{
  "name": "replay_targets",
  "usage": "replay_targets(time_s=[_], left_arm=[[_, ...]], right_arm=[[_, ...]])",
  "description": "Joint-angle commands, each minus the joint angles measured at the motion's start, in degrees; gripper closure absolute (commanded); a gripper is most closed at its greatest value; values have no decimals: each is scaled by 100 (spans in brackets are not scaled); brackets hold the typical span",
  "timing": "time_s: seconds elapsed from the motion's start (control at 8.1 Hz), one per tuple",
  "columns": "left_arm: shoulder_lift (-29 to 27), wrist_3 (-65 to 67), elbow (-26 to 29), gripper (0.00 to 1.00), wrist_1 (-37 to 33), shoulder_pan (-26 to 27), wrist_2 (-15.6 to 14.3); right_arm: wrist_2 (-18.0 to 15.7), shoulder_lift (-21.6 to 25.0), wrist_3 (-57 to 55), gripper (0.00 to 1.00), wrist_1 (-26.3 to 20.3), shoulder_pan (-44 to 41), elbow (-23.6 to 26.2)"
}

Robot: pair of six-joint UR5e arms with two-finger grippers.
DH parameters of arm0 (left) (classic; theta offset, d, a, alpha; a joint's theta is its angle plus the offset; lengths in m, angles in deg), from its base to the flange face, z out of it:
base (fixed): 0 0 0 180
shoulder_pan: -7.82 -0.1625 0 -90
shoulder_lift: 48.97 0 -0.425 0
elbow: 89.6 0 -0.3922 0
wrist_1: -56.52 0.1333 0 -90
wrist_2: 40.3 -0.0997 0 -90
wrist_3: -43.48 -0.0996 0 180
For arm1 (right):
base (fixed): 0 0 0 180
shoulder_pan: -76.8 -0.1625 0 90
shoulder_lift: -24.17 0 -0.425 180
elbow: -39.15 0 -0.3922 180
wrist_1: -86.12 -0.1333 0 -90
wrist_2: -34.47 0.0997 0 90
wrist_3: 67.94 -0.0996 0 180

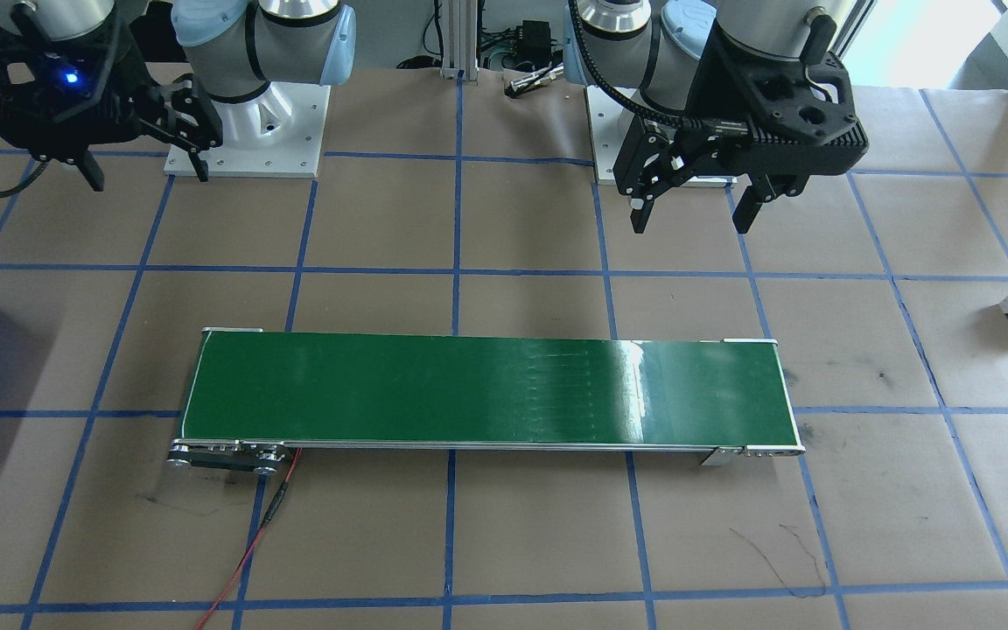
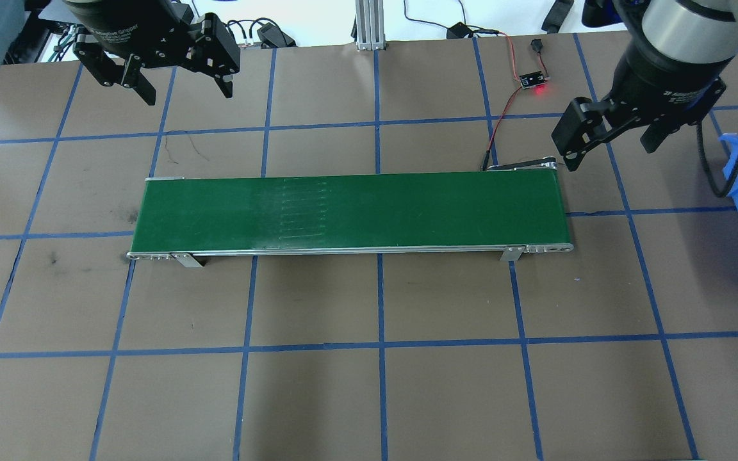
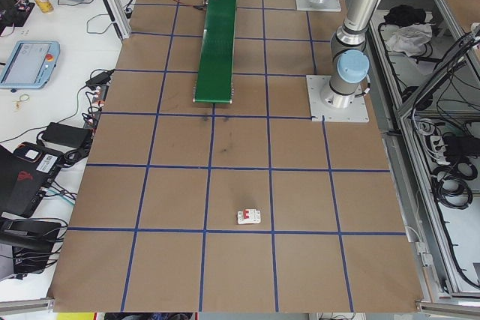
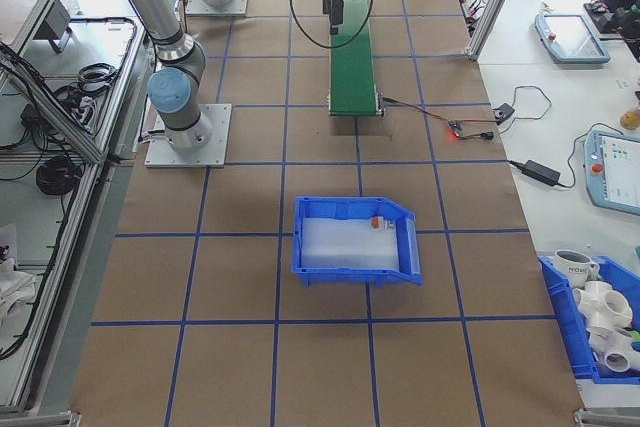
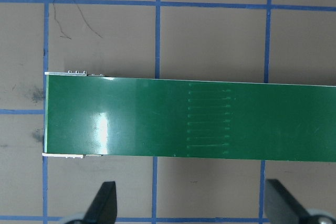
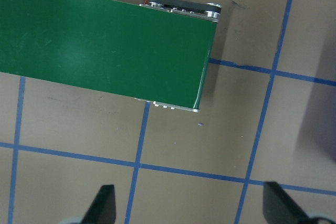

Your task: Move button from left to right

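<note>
Conveyor [image 2: 350, 211] lies mid-table. Left end effector [image 2: 188, 95] and right end effector [image 2: 609, 150] hang spread wide near its 2 ends. Only the right side view looks into the blue bin [image 4: 355, 265], where 1 small white-and-red item [image 4: 377, 222] is too small to identify. I cannot tell where the button is.

left hand [image 2: 181, 75] open, right hand [image 2: 612, 144] open — raised

Silver arm tubes [image 3: 351, 13] capped with pale blue joints, black two-finger grippers [image 1: 695, 206], white bolted base plates [image 3: 339, 106], black corrugated cable.
</note>
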Motion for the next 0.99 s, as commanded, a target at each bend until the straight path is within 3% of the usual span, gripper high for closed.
replay_targets(time_s=[0.0, 0.86], left_arm=[[9, 0, 0, 0, 0, 0, -1], [9, -9, 0, 0, -8, 0, -1]], right_arm=[[66, -86, -317, 0, -95, -240, 18], [-13, -104, -309, 0, -95, -240, 18]])
